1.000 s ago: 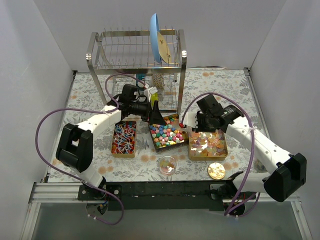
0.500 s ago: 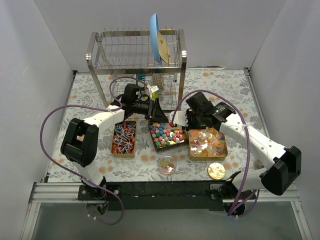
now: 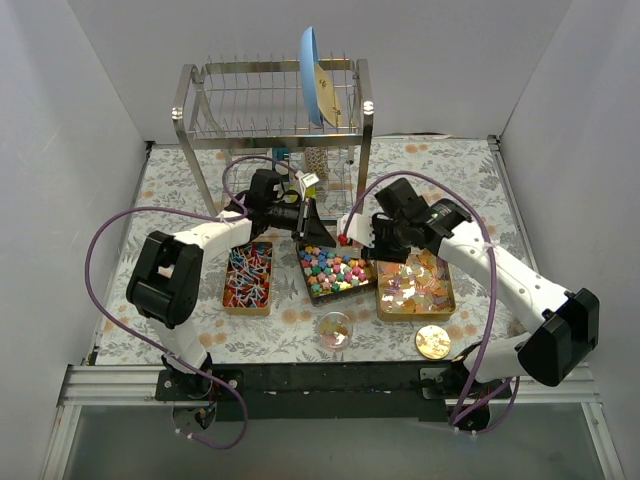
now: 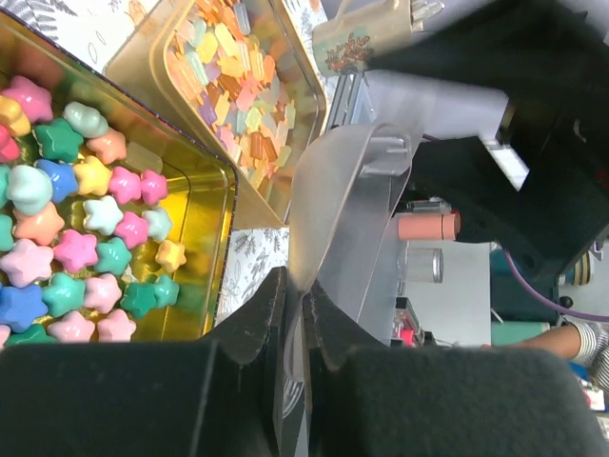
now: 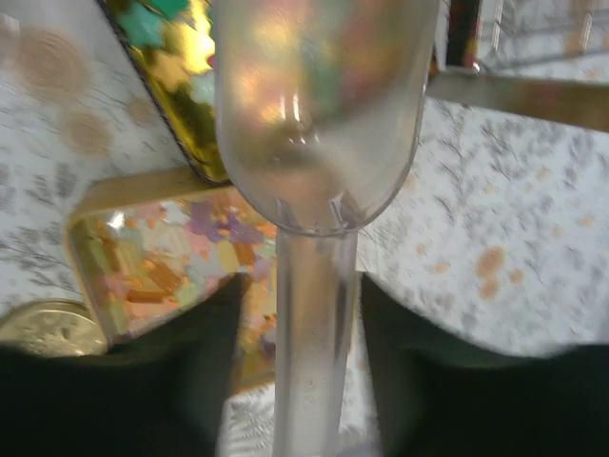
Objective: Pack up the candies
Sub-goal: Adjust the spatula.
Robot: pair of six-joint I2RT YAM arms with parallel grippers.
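Three gold tins hold the candies: striped twists on the left, pastel stars in the middle, orange-yellow wrapped ones on the right. My left gripper is shut on the thin edge of a clear plastic scoop's bowl, held above the middle tin's far corner. My right gripper faces my left one. The scoop has its handle between my right fingers, with a little gap on each side. The scoop's bowl hangs over the middle tin.
A steel dish rack with a blue plate stands behind the tins, close to both grippers. A small glass cup and a round gold lid lie near the front edge.
My left gripper has shut on the scoop's edge. My right arm has carried the scoop left, from the right tin to my left gripper, and its jaws have loosened round the handle.
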